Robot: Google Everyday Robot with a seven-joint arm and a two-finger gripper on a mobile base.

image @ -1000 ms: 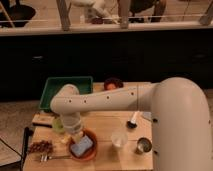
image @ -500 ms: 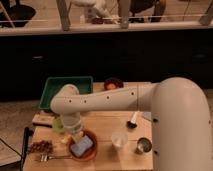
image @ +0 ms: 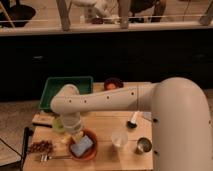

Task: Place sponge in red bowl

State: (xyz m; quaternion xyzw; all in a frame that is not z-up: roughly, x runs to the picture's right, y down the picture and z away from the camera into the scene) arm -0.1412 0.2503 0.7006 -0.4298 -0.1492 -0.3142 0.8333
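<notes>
The light blue sponge (image: 81, 146) lies inside the orange-red bowl (image: 92, 151) at the front left of the wooden table. My white arm reaches from the right across the table and bends down over the bowl. My gripper (image: 77, 135) hangs at the bowl's back left rim, just above and beside the sponge. Most of it is hidden by the wrist.
A pale yellow-green cup (image: 58, 125) stands left of the bowl. A green tray (image: 52, 87) and a small dark maroon bowl (image: 113, 83) sit at the back. A clear cup (image: 119, 138), a metal cup (image: 143, 146), a small black and white object (image: 133, 120), a fork (image: 50, 157) and brown snacks (image: 40, 147) lie nearby.
</notes>
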